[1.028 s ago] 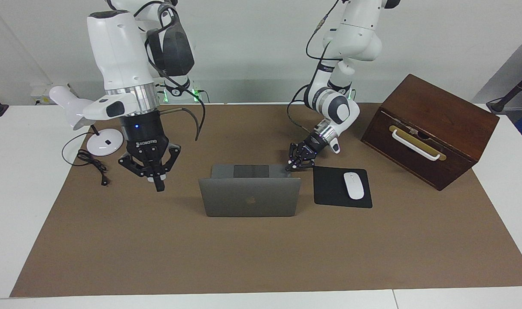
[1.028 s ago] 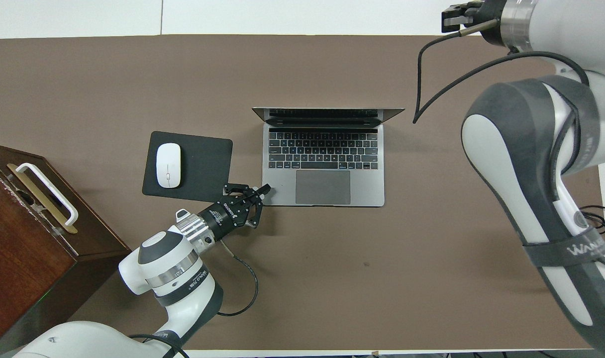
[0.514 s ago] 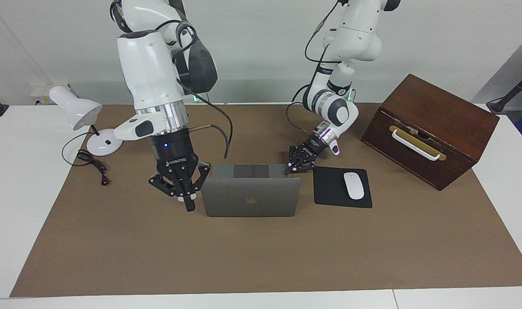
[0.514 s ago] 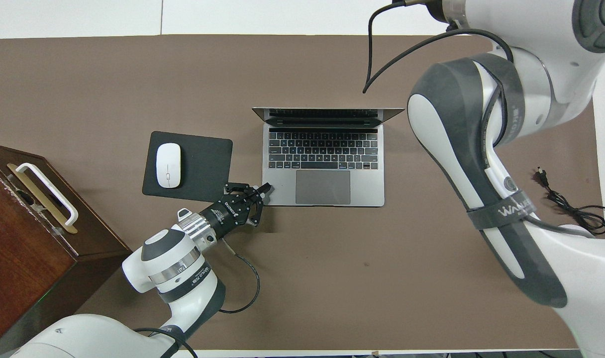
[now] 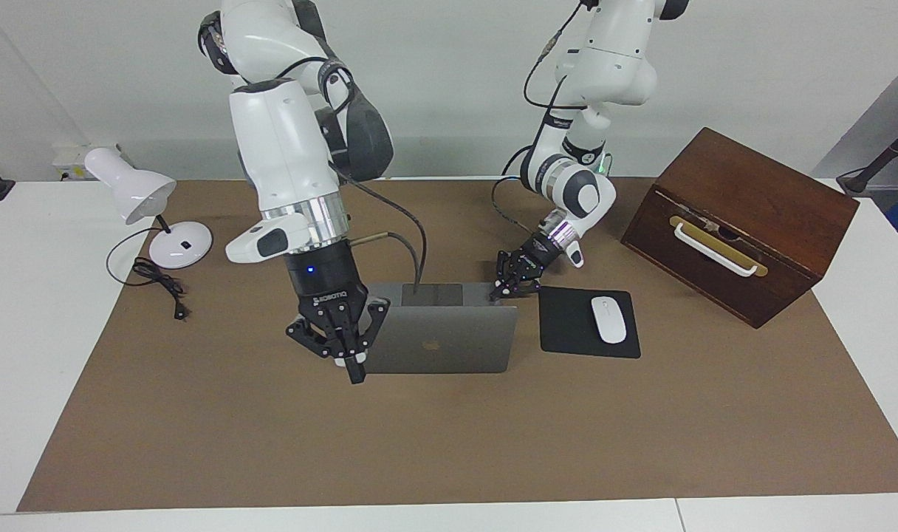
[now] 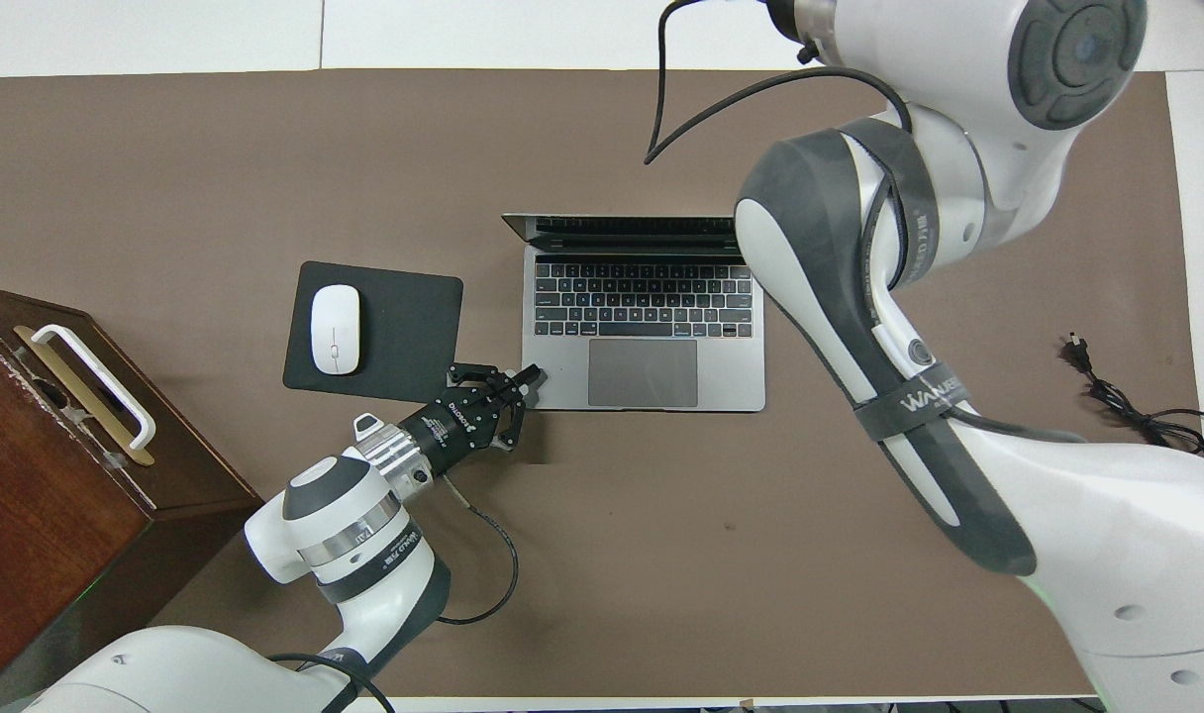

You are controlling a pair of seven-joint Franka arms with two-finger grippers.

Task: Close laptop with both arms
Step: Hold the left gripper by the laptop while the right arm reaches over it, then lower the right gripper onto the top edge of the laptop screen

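Observation:
The silver-grey laptop point(image 5: 449, 336) point(image 6: 731, 371) stands open in the middle of the brown mat, with its lid upright and the logo side turned away from the robots. My right gripper point(image 5: 356, 375) hangs shut with its tips pointing down. It is in the air by the lid's edge toward the right arm's end of the table, and it overlaps that edge in the facing view. The overhead view does not show it, only the right arm. My left gripper point(image 5: 502, 290) point(image 6: 533, 375) is shut and low, its tips at the base's corner nearest the robots, beside the mouse pad.
A black mouse pad point(image 5: 571, 329) point(image 6: 409, 317) with a white mouse point(image 5: 608, 319) point(image 6: 335, 329) lies beside the laptop. A brown wooden box point(image 5: 744, 214) point(image 6: 28, 475) stands toward the left arm's end. A white desk lamp point(image 5: 135, 193) and a black cable point(image 5: 157, 281) point(image 6: 1127, 406) are toward the right arm's end.
My right arm has swung from near the lamp across to the laptop lid's edge, with its gripper shut throughout. The left gripper has stayed at the base's corner. The laptop stands as before.

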